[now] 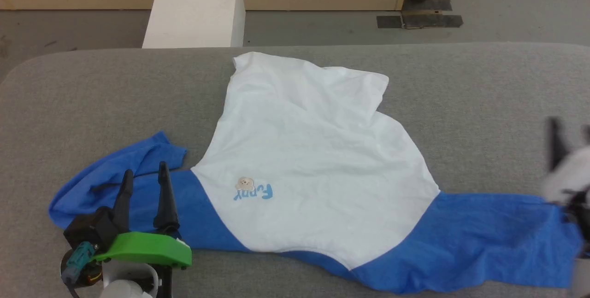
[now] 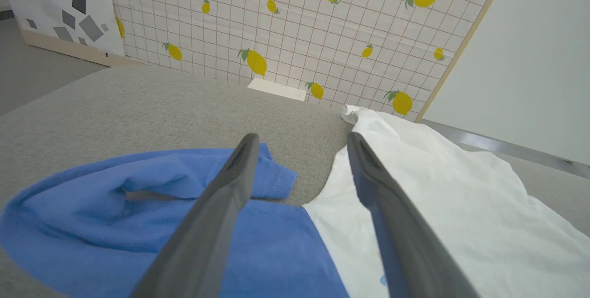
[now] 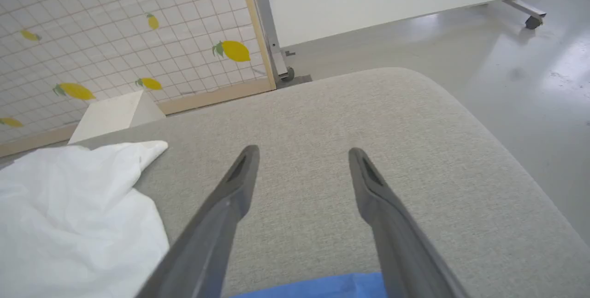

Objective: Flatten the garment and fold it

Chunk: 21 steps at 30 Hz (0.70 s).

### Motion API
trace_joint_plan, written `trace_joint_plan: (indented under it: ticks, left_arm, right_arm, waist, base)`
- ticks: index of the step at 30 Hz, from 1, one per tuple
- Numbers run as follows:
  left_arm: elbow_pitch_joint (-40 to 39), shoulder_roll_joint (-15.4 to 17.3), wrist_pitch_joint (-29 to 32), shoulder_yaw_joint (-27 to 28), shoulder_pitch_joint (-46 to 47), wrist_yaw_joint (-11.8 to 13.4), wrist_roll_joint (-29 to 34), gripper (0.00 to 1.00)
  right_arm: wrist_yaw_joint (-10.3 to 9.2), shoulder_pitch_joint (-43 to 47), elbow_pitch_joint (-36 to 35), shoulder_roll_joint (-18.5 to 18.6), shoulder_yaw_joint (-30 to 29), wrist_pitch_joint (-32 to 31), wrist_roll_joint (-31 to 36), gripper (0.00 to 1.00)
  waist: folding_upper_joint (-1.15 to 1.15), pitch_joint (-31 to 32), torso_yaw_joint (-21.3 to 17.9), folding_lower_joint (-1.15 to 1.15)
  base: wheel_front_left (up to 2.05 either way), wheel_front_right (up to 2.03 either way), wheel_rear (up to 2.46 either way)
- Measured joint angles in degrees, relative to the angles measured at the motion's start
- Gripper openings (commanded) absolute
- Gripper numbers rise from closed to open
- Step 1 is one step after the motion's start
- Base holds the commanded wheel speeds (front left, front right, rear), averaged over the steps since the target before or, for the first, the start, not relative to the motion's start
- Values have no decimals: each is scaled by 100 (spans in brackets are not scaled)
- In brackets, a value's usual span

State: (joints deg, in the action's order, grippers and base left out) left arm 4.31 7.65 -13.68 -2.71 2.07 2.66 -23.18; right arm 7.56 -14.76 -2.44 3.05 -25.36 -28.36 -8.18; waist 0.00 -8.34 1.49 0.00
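Sleeves of the shirt (image 1: 313, 150) span the lower frame, the bunched one under the left gripper (image 1: 145, 170), the flat one's end by the right gripper (image 3: 303, 152), both gaping empty.

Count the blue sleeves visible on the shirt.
2. The bunched sleeve lies at the robot's left, by the open left gripper; the stretched sleeve runs flat toward the open right gripper. Parts of the bunched one may be folded under.
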Motion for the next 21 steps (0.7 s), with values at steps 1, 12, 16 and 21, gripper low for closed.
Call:
trace_joint_plan:
  ticks: [1,12,16,21]
  left_arm:
    - [-7,4,2,-15,1,-1,1,100]
    - [22,-1,48,-144,116,-15,-21,100]
    - [87,-24,41,-157,156,-62,-60,100]
    - [185,-54,-10,-178,254,-112,-79,100]
  right_arm:
    - [1,-47,160,-7,371,-118,49,100]
    - [1,-1270,2314,-25,2104,-1314,1026,100]
    - [1,-1614,2771,-14,2305,-1731,1277,100]
    - [0,-1939,2971,-10,2418,-2307,1477,39]
  waist:
    - [0,-7,32,0]
    - [0,-342,589,0]
    - [0,-537,748,0]
    - [0,-770,913,0]
  base:
    - [0,0,0]
    - [0,0,0]
    - [0,0,0]
    - [0,0,0]
